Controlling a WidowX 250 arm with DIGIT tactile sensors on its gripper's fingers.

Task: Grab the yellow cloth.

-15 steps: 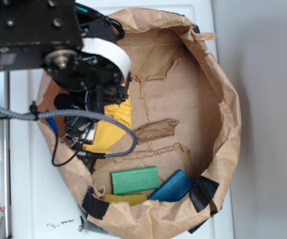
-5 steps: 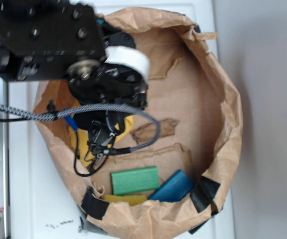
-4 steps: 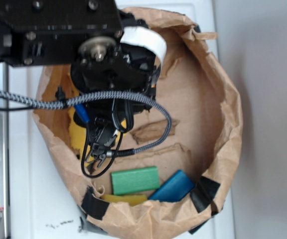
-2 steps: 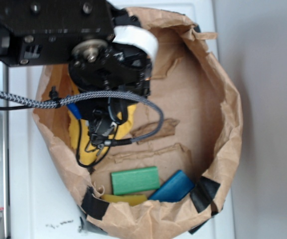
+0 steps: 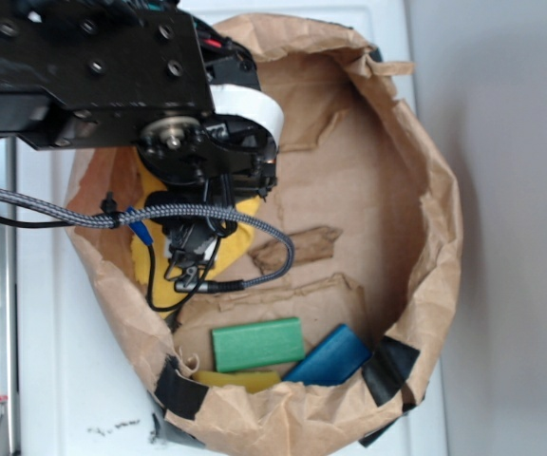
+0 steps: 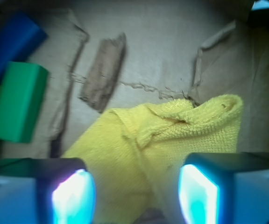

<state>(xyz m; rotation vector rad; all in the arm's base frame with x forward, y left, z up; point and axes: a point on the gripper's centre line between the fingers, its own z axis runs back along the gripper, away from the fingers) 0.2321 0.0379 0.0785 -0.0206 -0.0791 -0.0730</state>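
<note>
The yellow cloth [image 6: 172, 140] lies crumpled and folded on the floor of a brown paper bag [image 5: 440, 218], at its left side. From outside it shows only in patches [image 5: 160, 285] round the arm. My gripper [image 6: 135, 193] stands open right over the cloth. Cloth fills the gap between the two fingertips [image 6: 74, 196], which stay well apart. In the exterior view the gripper [image 5: 190, 261] hangs below the black wrist, and cables partly cover it.
A green block [image 5: 257, 344], a blue block [image 5: 328, 355] and a flat yellow block [image 5: 237, 379] lie at the bag's near rim. A torn strip of brown paper [image 5: 297, 249] lies mid-floor. The bag's crumpled walls rise all round.
The arm swung right over the bag, then came back a little to the left. More cloth now shows left of the gripper. The blocks have not moved.
</note>
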